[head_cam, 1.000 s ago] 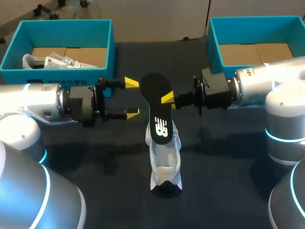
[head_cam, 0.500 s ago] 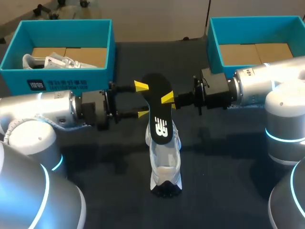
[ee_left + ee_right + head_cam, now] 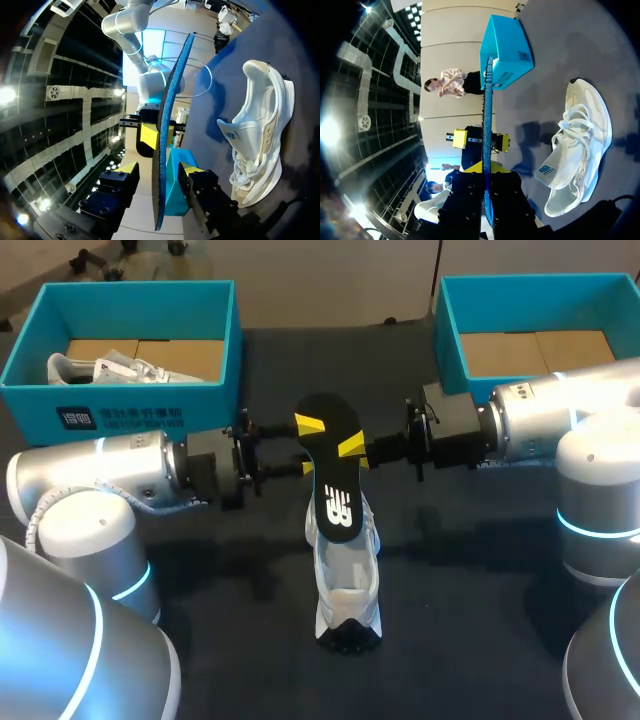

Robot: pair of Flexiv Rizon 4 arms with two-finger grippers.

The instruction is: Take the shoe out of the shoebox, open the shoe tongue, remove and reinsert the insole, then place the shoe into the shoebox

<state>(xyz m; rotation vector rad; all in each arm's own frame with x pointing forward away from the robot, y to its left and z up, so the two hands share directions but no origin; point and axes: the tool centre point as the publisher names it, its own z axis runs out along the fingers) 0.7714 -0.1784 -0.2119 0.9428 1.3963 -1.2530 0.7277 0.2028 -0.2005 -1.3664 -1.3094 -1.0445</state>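
Right end effector [image 3: 352,448] clamped on the insole [image 3: 332,465], held flat above the shoe [image 3: 347,580] mid-tabletop; left end effector [image 3: 309,446] fingers apart, straddling its 9 o'clock edge. I'd close left squarely before right releases. 11 o'clock shoebox [image 3: 130,412] and 1 o'clock shoebox [image 3: 450,340] are well apart, nothing blocking

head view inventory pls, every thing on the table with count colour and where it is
table: 1, black, under everything
left shoebox: 1, teal, far left
right shoebox: 1, teal, far right
boxed shoe: 1, white, inside left shoebox
table shoe: 1, white and grey, middle of table
insole: 1, black top, blue underside, raised at the middle
right gripper: 1, yellow-tipped fingers shut on insole
left gripper: 1, yellow-tipped fingers open, insole between them
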